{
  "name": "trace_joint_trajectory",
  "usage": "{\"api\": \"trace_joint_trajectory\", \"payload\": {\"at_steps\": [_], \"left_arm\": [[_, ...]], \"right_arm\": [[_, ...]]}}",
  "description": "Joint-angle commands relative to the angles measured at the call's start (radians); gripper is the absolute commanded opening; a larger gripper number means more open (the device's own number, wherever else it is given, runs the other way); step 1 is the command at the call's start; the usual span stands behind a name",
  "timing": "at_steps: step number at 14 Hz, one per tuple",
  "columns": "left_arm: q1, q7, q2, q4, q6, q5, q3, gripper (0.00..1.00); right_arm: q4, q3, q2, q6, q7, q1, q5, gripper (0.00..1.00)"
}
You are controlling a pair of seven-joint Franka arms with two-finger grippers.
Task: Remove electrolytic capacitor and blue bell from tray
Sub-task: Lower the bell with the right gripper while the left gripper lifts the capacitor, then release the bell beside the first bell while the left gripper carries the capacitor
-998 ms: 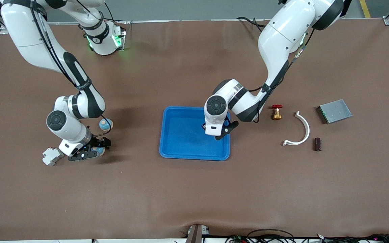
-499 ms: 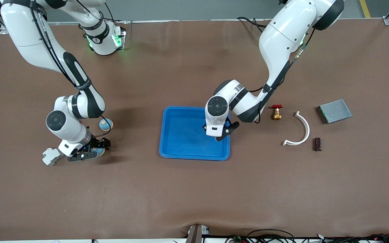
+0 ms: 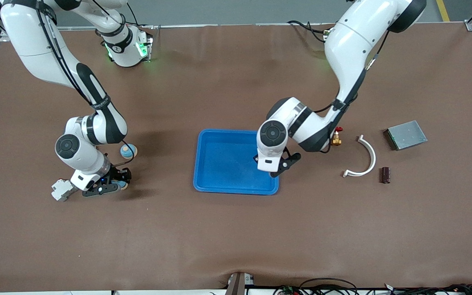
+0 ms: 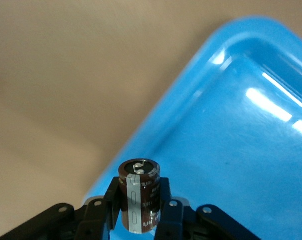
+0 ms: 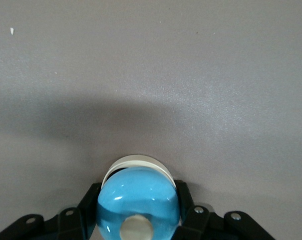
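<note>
Left pincer (image 4: 139,220) pinching capacitor (image 4: 139,195) over blue tray (image 3: 223,164) edge, right pincer (image 5: 136,220) pinching blue bell (image 5: 139,204) toward the right arm's end from tray.

You have the tray (image 3: 223,164) mid-table, with the left gripper (image 3: 279,167) over its edge toward the left arm's end, clamping the capacitor (image 4: 139,195). Toward the right arm's end, the right gripper (image 3: 109,185) holds the bell (image 5: 138,202), just beside a block (image 3: 62,189).

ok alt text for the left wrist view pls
A dark brown cylindrical capacitor with a grey stripe stands clamped between the left gripper's black fingers, its top facing the camera. Under it lies a corner of the blue tray and the brown table beside that corner.
</note>
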Motion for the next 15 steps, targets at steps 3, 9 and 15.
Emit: {"api": "trace_joint_trajectory", "payload": {"at_steps": [3, 9, 15], "left_arm": [[0.11, 0.286, -0.167, -0.074, -0.15, 0.014, -0.01, 0.0], [0.259, 0.737, -0.376, -0.359, -0.125, 0.086, -0.01, 0.0], [0.409, 0.996, -0.437, -0.568, 0.14, 0.149, -0.01, 0.0]], "right_arm": [[0.007, 0.022, 0.003, 0.001, -0.029, -0.027, 0.019, 1.0], [0.038, 0.024, -0.037, -0.082, -0.028, -0.023, 0.019, 1.0], [0.261, 0.018, -0.134, -0.54, -0.031, -0.023, 0.017, 1.0]]}}
